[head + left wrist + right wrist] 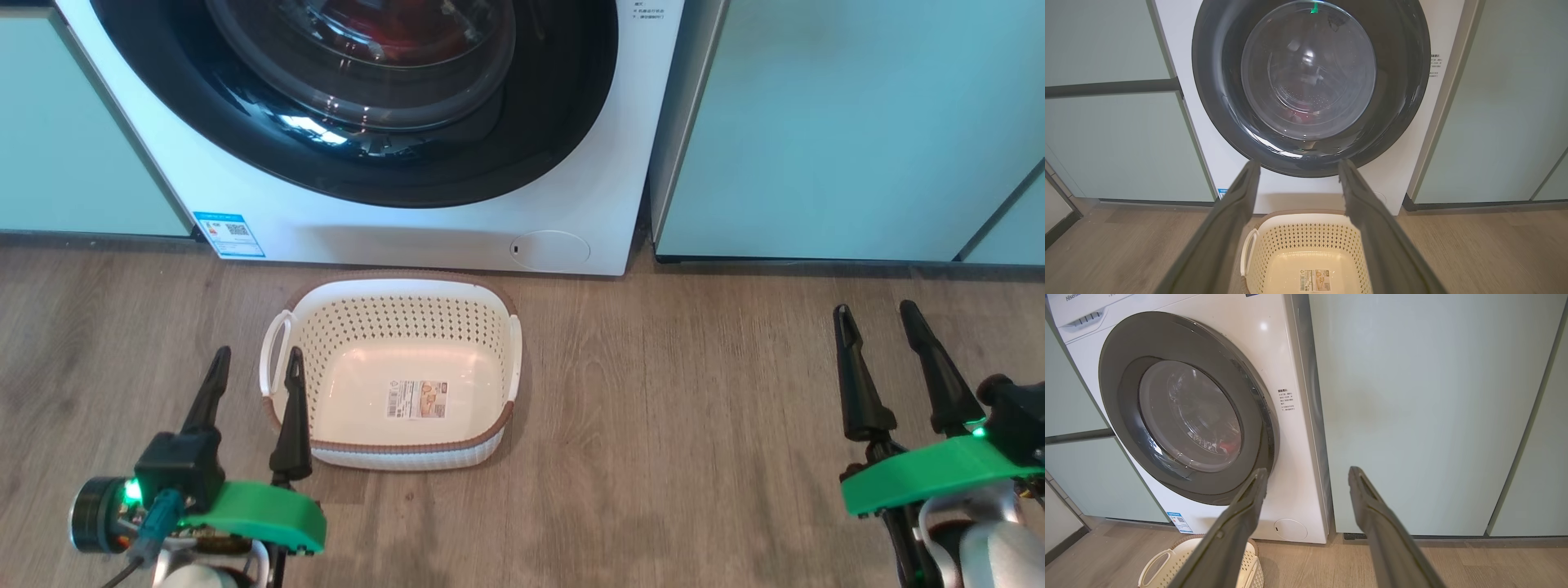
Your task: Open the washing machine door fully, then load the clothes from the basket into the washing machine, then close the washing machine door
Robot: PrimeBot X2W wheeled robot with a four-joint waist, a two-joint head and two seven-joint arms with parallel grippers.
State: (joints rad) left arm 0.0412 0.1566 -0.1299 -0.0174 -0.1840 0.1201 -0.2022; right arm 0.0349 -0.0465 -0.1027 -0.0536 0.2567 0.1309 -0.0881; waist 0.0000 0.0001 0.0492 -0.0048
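Observation:
The washing machine point(424, 229) stands at the back, its round black-rimmed door point(359, 155) shut flat against the front. Red clothes point(392, 24) show dimly through the glass bowl point(1308, 69), inside the drum point(1227, 447). The cream basket point(392, 371) sits on the floor before the machine, nothing in it but its label sticker point(1314, 279). My left gripper point(255, 363) hovers open at the basket's left handle. My right gripper point(878, 314) is open over bare floor to the right, far from the basket, pointing at the cabinet point(1306, 473).
Pale mint-green cabinet panels point(849, 122) flank the machine on both sides point(1106, 143). Wood-look floor point(694, 425) spreads between the basket and my right gripper. A small round flap point(551, 249) and a blue label point(230, 234) sit low on the machine's front.

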